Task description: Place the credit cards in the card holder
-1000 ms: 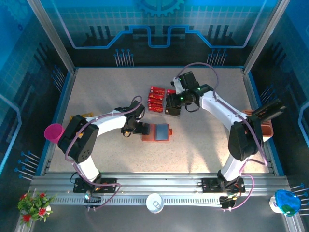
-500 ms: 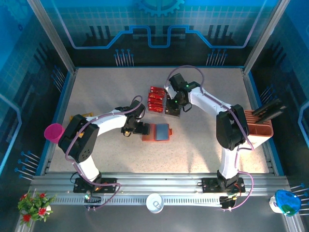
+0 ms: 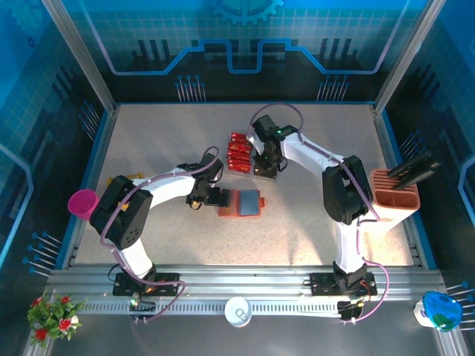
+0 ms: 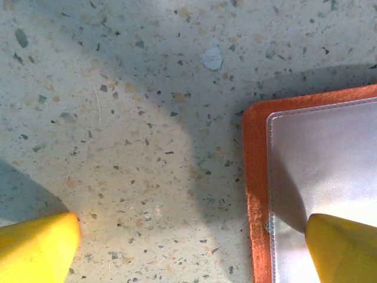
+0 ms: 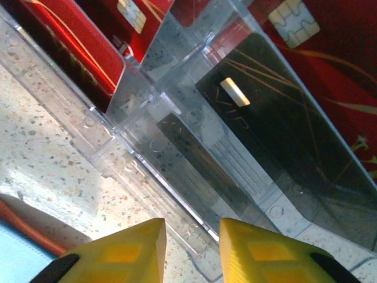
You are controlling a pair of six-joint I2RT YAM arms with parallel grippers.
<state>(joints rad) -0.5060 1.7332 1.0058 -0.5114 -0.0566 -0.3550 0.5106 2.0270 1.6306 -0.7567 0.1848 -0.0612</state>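
Note:
The card holder lies open at mid-table, orange-red with a grey inner pocket. My left gripper sits at its left edge, open wide: one yellow fingertip over the pocket, the other over bare table. Red credit cards and a dark card stand in a clear tray further back. My right gripper hangs low over the tray's near rim. A narrow gap remains between its fingers, which hold nothing. More red cards fill neighbouring compartments.
A peach slotted stand with a dark object on top stands at the right edge. A pink cup sits at the left edge and a white cup on the front rail. Open tabletop lies in front of the card holder.
The right arm has swung left and settled lower over the tray, and its jaws have narrowed. The left arm and the card holder have stayed put.

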